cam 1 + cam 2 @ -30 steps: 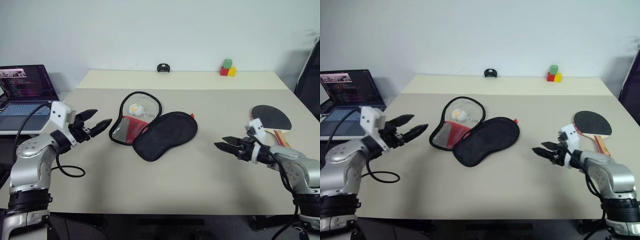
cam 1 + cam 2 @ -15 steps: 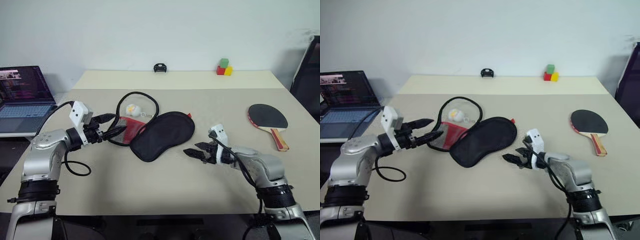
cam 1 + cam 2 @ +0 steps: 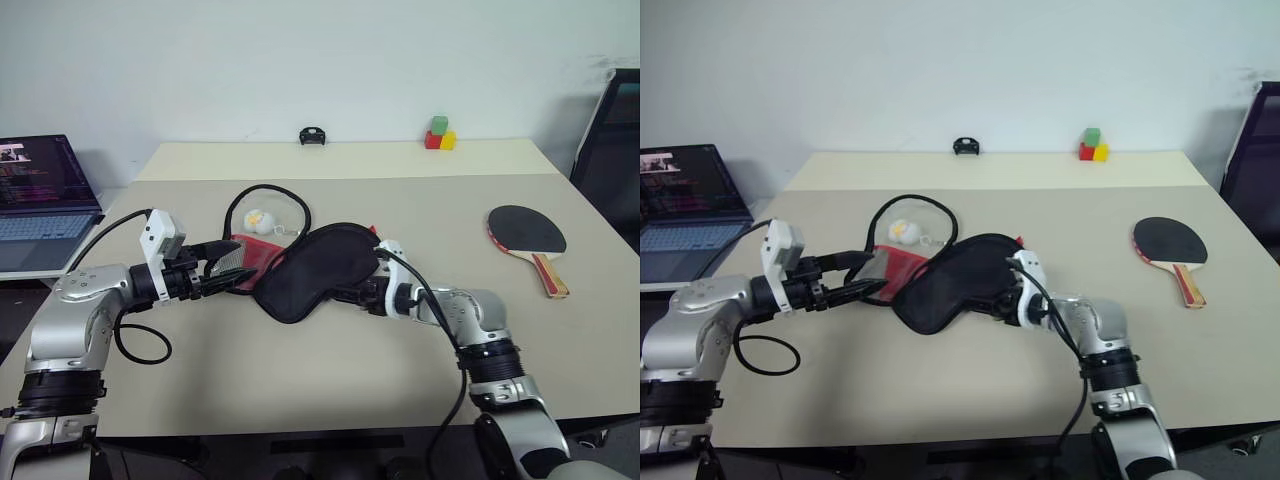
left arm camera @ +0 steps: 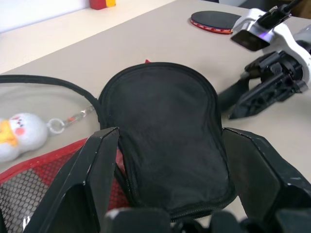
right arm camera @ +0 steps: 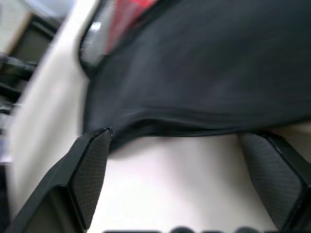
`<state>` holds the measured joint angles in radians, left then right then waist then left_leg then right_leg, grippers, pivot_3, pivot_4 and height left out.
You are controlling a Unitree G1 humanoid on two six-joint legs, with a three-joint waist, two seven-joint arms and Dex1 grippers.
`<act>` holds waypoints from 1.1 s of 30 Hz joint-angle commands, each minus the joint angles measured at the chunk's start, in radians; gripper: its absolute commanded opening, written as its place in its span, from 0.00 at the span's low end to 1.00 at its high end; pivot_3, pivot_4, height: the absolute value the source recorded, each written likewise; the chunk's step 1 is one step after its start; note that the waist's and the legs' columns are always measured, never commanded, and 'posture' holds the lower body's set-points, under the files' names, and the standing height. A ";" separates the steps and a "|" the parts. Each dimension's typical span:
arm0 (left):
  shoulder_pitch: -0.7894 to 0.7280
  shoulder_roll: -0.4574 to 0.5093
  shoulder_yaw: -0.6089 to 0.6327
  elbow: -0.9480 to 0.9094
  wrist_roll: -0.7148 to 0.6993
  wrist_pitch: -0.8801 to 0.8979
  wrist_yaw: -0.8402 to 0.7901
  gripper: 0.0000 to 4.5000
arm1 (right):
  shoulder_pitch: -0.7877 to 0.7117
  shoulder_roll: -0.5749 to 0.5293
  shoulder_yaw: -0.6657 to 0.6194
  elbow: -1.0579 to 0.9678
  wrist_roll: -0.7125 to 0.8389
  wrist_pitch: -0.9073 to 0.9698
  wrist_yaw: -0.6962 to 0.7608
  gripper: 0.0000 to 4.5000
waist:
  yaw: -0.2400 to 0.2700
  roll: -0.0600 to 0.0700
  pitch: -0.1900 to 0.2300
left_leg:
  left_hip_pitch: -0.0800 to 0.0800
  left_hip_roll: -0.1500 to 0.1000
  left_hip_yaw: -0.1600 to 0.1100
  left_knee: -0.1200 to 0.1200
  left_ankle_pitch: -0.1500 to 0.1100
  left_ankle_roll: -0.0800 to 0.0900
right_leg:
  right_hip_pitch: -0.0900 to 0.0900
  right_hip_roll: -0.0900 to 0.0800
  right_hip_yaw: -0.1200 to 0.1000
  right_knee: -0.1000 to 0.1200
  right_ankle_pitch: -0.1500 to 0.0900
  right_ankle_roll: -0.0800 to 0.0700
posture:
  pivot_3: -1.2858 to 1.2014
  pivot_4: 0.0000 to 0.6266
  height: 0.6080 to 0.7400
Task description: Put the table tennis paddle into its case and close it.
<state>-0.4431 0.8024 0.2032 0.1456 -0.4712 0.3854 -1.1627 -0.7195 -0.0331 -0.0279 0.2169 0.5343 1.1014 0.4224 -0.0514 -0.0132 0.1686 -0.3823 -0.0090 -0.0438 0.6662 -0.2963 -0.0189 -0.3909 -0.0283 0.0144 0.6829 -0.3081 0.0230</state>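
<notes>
- The case (image 3: 310,270) lies unzipped at the tabletop (image 3: 330,380) centre: black flap toward 4 o'clock, red mesh half and ball charm (image 3: 257,218) toward 10 o'clock
- It looks soft, light and floppy; likely to slide or fold if pushed, so pinch the zipper rim
- The paddle (image 3: 530,235) lies well apart at 3 o'clock; stiff, best taken by its handle
- Left end effector (image 3: 225,277) released, fingers spread at the mesh half
- Right end effector (image 3: 345,293) released, at the flap's edge, grasping nothing

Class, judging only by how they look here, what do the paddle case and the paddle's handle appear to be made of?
Paddle case: soft matte black fabric, seemingly, with a red mesh panel; it sags and drapes. Paddle's handle: probably light wood with red striping.
</notes>
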 commanded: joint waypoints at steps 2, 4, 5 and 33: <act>0.002 0.020 0.037 -0.039 -0.021 -0.001 0.008 0.81 | -0.047 0.046 -0.051 0.004 0.033 0.013 -0.036 0.99 | 0.000 0.000 0.000 | 0.000 0.000 0.000 0.000 0.000 0.000 | 0.000 0.000 0.000 -0.001 0.000 0.000 | 0.52 0.24 1.00; 0.002 0.021 0.038 -0.037 -0.021 -0.002 0.009 0.81 | -0.052 0.070 -0.044 0.010 0.025 0.008 -0.046 0.99 | 0.000 0.000 0.000 | 0.000 0.000 0.000 0.000 0.000 0.000 | 0.000 0.000 0.000 -0.001 0.000 0.000 | 0.52 0.24 1.00; 0.002 0.021 0.038 -0.037 -0.020 -0.003 0.010 0.81 | -0.052 0.081 -0.036 0.020 0.012 -0.002 -0.057 0.99 | 0.000 0.000 0.000 | 0.000 0.000 0.000 0.000 0.000 0.000 | 0.000 0.000 0.000 -0.001 0.000 0.000 | 0.52 0.24 1.00; 0.076 0.023 0.056 -0.123 -0.037 0.008 0.037 0.81 | 0.100 0.163 -0.015 -0.032 -0.039 0.012 -0.209 0.01 | -0.004 -0.006 -0.007 | 0.002 0.000 -0.001 -0.001 0.000 0.000 | 0.001 0.000 0.000 0.000 0.000 0.000 | 0.52 0.24 1.00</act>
<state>-0.3634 0.8026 0.2276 0.0659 -0.4859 0.3919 -1.1249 -0.6448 0.1212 -0.0288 0.1777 0.4888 1.0826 0.2270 -0.0557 -0.0195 0.1612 -0.3804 -0.0088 -0.0446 0.6648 -0.2963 -0.0192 -0.3899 -0.0284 0.0144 0.6826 -0.3080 0.0229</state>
